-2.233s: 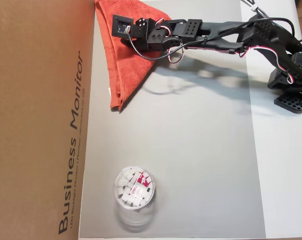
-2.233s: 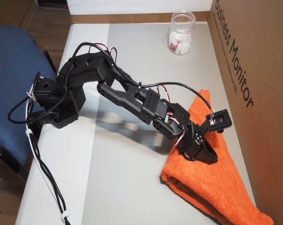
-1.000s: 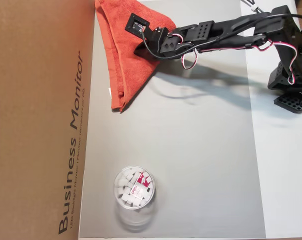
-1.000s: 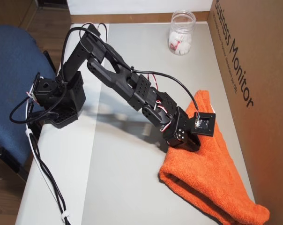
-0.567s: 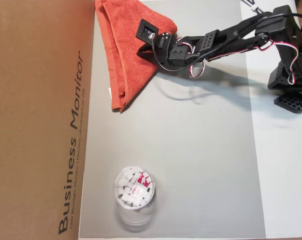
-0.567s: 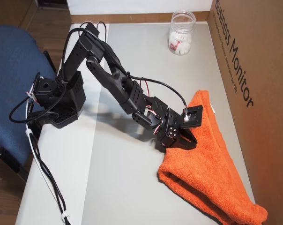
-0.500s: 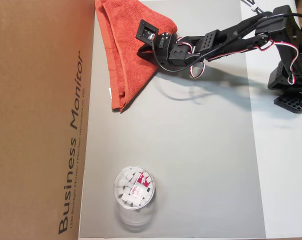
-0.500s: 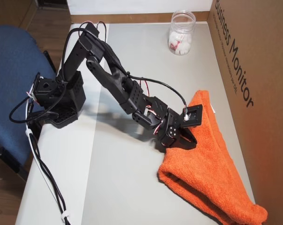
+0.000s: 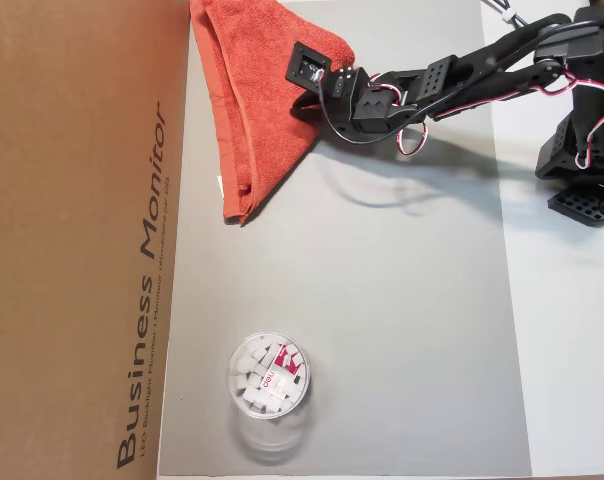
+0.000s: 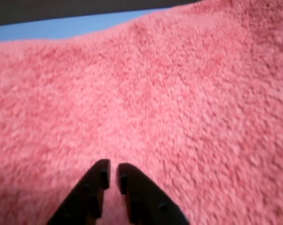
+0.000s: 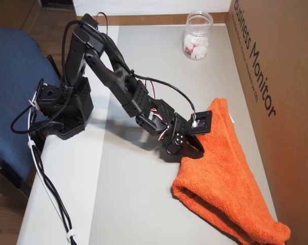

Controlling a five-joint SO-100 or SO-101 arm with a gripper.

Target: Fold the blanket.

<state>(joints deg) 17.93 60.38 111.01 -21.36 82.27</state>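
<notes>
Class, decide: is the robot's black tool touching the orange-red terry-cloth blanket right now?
Cannot tell. In the wrist view the nearly closed tool sits against the orange-red terry-cloth blanket background, but no contact or gap shows plainly; the overhead views hide the tips.

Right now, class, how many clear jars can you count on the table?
1. The jar stands alone on the grey mat beside the cardboard box, well away from the blanket and the gripper. None looks hidden.

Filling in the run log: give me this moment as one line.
blanket: folded, by cardboard box | gripper: jaws nearly shut, empty, at blanket edge, contact unclear | jar: apart, untouched
</notes>
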